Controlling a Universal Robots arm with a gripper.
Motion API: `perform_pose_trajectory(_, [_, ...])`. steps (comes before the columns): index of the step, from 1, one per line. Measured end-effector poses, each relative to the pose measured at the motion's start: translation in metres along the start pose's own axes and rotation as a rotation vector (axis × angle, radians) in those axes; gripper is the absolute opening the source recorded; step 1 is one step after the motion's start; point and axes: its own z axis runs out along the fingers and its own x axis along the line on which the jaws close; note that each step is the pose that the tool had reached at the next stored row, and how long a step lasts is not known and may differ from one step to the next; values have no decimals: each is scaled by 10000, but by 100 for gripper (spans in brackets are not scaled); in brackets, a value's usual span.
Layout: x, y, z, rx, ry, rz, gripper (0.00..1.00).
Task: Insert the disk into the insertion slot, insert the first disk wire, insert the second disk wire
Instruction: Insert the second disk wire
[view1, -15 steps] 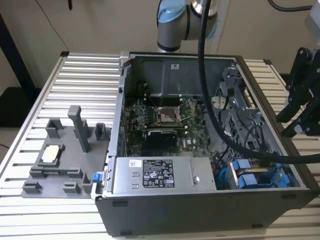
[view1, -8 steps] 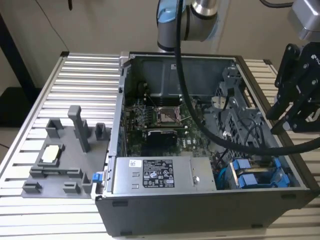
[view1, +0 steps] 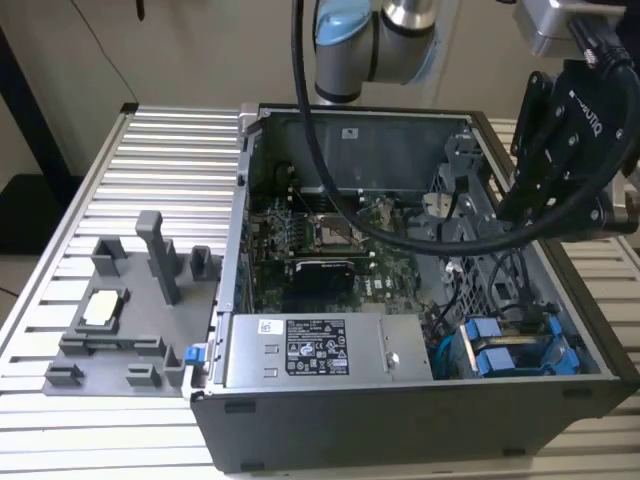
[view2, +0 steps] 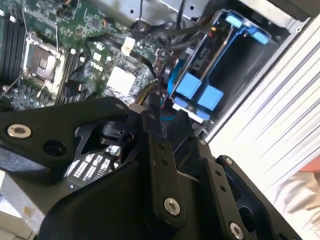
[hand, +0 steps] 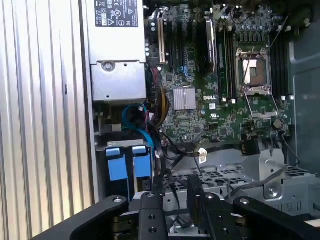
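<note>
- Two blue tabs side by side mark the disk (view2: 199, 92). It sits in its carrier in the slot (view1: 527, 350), at the corner of the case (view1: 400, 420) toward the exterior view's right. The case stands on the slatted desk (view1: 150, 150).
- Look: bright blue plastic frame with squared tabs. I cannot make out the grey metal face from here.
- Fingers (hand: 150, 205): apart by a narrow gap, with nothing visible between them. They hang above the cage, clear of the tabs.
- Handling, my judgement: dense for its size, rigid, smooth on the metal, and easily hurt by a knock. Take it by the carrier's long edges or the tabs, never by the label face or the connector end.
- Wires (hand: 167, 165): black and slack, lying just beside the cage. Probably limp yet springy, so best held at the plug body. I cannot tell whether any is plugged into the disk.
</note>
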Motion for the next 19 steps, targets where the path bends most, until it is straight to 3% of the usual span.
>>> perform_pose_trajectory(7, [-311, 77, 54, 8, 124, 6, 34])
perform_pose_trajectory(13, [-577, 148, 100, 12, 186, 9, 34])
perform_pose_trajectory(16, [-670, 219, 119, 15, 250, 11, 34])
perform_pose_trajectory(17, [-678, 249, 122, 20, 318, 14, 34])
perform_pose_trajectory(19, [-688, 291, 126, 39, 601, 28, 34])
